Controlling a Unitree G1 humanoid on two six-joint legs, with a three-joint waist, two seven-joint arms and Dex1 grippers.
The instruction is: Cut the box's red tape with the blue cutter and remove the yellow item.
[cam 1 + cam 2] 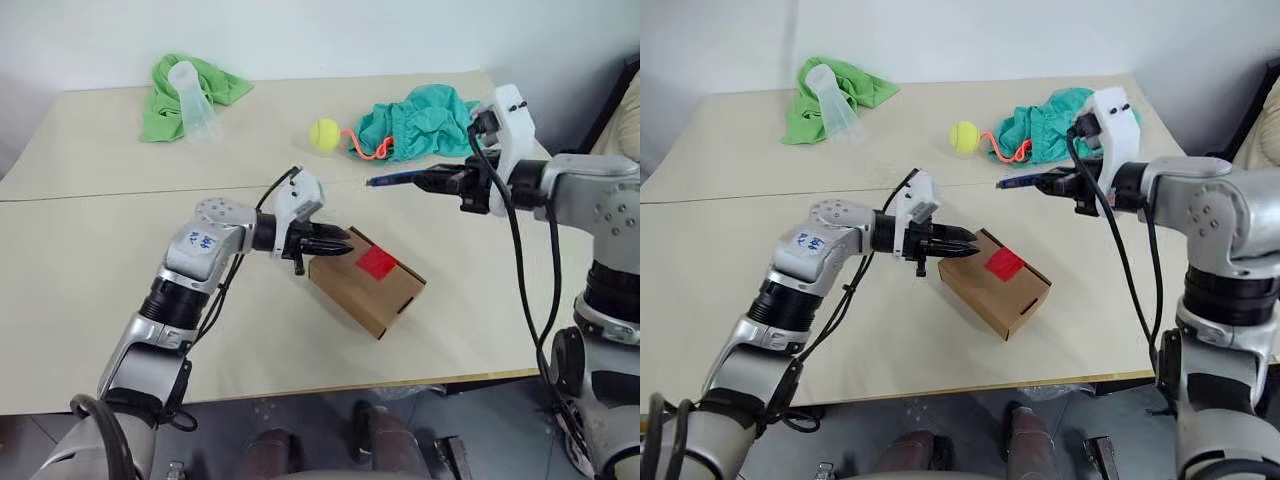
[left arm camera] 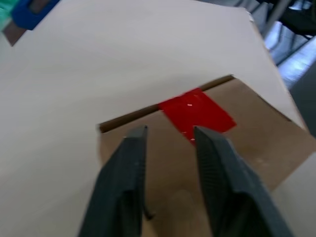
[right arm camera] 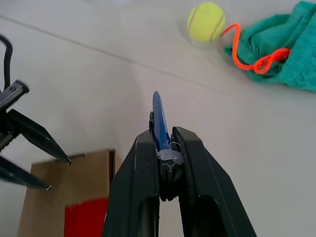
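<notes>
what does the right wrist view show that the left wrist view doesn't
Right wrist view: the tennis ball and the orange cord. Left wrist view: the left gripper above the box's brown seam. Both: the box, the red tape, the blue cutter, the teal cloth and the table.

The box [image 1: 367,282] lies on the table [image 1: 90,290] between both arms, tennis ball [image 1: 324,134] behind it.
</notes>
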